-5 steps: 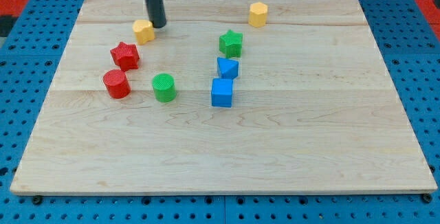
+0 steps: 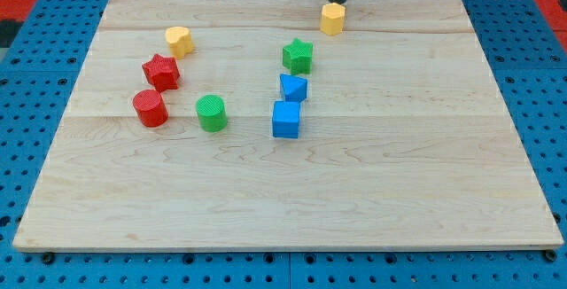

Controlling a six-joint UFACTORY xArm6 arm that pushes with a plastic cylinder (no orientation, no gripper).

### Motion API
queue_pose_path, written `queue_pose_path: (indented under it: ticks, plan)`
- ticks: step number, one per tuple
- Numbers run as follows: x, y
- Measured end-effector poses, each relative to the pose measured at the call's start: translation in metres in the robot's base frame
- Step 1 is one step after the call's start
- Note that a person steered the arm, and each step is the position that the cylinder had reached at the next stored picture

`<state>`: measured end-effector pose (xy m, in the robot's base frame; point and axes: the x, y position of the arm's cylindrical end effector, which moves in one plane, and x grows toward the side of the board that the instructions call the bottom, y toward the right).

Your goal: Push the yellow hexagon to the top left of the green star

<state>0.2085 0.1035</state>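
A pale wooden board on a blue pegboard is shown. The dark rod's tip is seen just above the small yellow hexagon block, apparently touching; the rod has no jaws. The hexagon lies toward the view's top right of the green star block. An off-centre push could spin the hexagon aside, or into the star.

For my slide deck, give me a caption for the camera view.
Dark rod's tip sits just above the yellow hexagon block, up-right of the green star block on the wooden board.
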Motion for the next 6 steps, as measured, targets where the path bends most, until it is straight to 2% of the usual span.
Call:
queue_pose_path:
  ticks: [1, 2, 3, 4, 5, 6]
  plan:
    - [0.020, 0.003]
    - [0.020, -0.068]
    - [0.034, -0.093]
    - [-0.011, -0.086]
    - [-0.004, -0.052]
    - [0.025, -0.018]
